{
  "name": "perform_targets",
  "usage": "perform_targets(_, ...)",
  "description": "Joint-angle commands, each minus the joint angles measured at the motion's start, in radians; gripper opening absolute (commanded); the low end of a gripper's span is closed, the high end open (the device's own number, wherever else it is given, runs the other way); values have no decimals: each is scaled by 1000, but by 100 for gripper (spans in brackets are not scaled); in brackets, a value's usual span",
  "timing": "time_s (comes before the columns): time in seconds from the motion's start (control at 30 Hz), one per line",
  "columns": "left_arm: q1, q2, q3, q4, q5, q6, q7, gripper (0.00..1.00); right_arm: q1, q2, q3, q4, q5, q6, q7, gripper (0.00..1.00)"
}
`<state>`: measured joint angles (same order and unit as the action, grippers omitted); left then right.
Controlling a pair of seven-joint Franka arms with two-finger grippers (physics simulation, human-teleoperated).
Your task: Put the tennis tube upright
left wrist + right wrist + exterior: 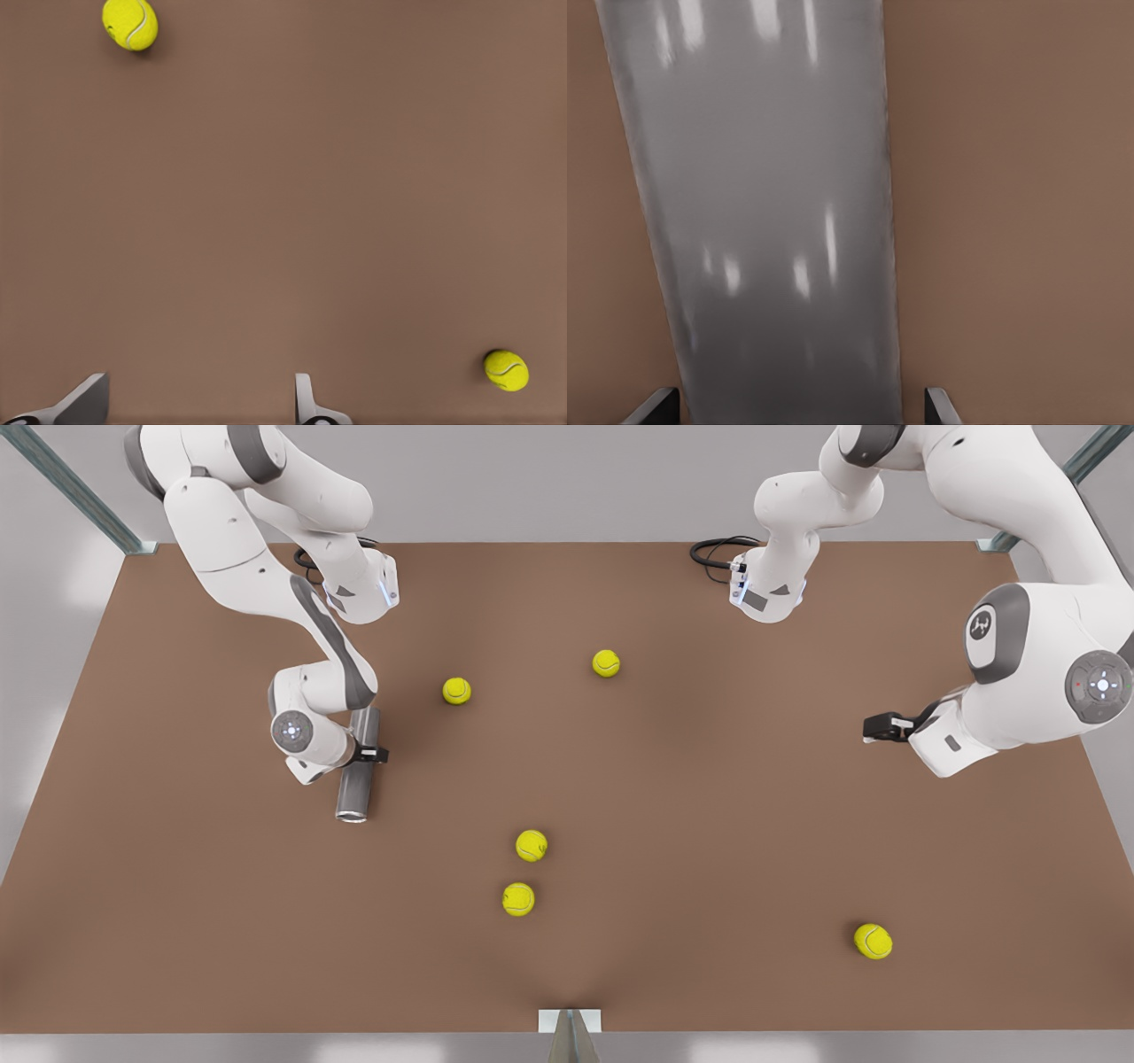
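Observation:
The tennis tube (354, 788) is a grey metallic cylinder lying flat on the brown table at the front view's left, its lighter rim toward the near edge. My right gripper (368, 755) straddles its middle from the side. In the right wrist view the tube (771, 221) runs between the two fingertips (656, 407), with a thin gap on one side, so the gripper (799, 409) is open around it. My left gripper (877, 728) waits open above bare table at the front view's right; its fingers (306, 398) hold nothing.
Several yellow-green tennis balls lie loose: one (456, 691) close to the tube's far end, one (606, 662) farther back, two (532, 845) (518, 899) near the middle front, one (873, 941) front right. Two balls (130, 24) (506, 370) lie ahead of the left gripper.

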<state>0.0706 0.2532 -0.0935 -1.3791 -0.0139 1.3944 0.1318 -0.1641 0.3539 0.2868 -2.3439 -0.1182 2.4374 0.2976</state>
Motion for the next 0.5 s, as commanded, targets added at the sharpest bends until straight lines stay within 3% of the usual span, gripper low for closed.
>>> perform_targets(0.0,0,0,0,0,0,0,0,100,0,0,0,0,0,0,0,100)
perform_targets(0.47,0,8,0,-5,-1,-8,-3,100,-14,8,0,2,0,0,-11,100)
